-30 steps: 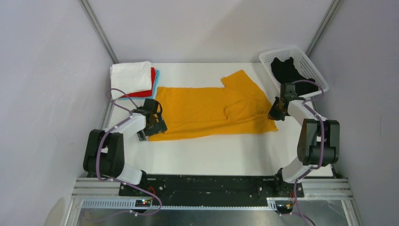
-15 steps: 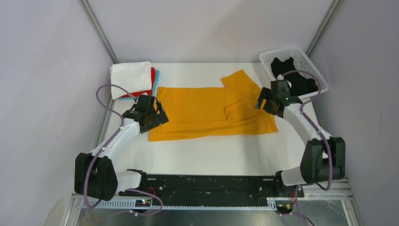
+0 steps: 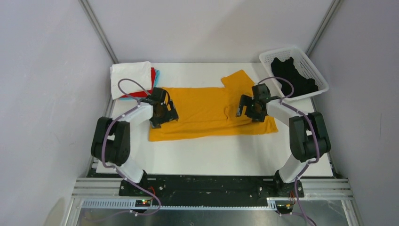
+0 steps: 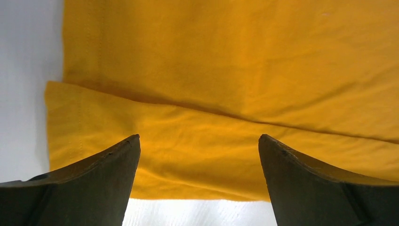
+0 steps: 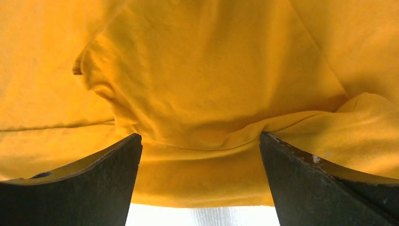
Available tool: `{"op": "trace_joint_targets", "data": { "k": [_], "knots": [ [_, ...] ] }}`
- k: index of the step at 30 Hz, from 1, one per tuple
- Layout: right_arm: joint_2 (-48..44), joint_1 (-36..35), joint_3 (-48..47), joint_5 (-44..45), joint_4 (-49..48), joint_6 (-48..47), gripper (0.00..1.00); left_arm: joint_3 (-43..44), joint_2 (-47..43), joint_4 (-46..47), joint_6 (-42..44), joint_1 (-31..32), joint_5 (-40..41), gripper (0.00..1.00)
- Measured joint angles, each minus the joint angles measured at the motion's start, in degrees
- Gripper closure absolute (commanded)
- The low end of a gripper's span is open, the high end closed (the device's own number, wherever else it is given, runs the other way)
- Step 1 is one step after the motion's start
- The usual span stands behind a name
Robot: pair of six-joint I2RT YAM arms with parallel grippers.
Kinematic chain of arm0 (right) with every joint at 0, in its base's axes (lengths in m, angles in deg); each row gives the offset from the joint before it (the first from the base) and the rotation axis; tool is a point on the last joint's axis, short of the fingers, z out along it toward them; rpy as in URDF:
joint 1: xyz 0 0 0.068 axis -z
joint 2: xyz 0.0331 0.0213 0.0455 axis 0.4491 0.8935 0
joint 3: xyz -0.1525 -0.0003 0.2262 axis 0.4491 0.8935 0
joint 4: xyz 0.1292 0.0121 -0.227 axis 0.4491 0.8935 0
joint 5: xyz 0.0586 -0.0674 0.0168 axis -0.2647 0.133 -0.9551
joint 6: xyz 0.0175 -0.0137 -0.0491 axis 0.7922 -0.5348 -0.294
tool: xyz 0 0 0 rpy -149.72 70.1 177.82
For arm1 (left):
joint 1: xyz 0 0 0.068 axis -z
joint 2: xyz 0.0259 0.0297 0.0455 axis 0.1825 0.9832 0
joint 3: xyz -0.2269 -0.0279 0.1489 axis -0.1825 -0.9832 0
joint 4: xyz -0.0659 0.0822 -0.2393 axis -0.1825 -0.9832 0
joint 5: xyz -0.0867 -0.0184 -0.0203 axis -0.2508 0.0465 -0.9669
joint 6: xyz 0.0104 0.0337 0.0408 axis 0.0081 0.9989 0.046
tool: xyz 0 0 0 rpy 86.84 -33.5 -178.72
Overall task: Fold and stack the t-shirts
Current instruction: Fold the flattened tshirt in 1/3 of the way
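Note:
A mustard-yellow t-shirt lies flat across the middle of the table, its near long edge folded over itself. My left gripper hangs open over the shirt's left end; in the left wrist view its open gripper spans the folded near edge with nothing held. My right gripper stands open over the shirt's right part, near the collar; in the right wrist view that gripper frames rumpled yellow cloth. A black t-shirt lies in the basket. Folded white, red and light-blue t-shirts are stacked at the back left.
The white lattice basket stands at the back right corner. White table surface stretches between the shirt's near edge and the arm bases. Grey walls close in both sides and the back.
The right gripper went from shut at the shirt's right edge to open and moved left over the shirt. The left gripper moved up and right onto the shirt's left end.

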Motion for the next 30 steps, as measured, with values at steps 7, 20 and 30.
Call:
{"op": "trace_joint_targets", "data": {
  "k": [7,20,30],
  "knots": [
    [-3.17,0.22,7.56,-3.52,-4.39,1.51,0.01,-1.53,3.02,1.68,-0.48,0.02,-0.5,0.0],
    [-33.4,-1.11,31.26,-6.29,2.05,7.61,0.01,-24.72,-21.18,7.74,-7.13,4.96,3.54,0.0],
    [-53.62,-7.1,37.55,-2.47,14.36,15.41,0.0,-33.73,-39.28,2.29,-13.92,10.75,4.39,0.0]
  ]
}}
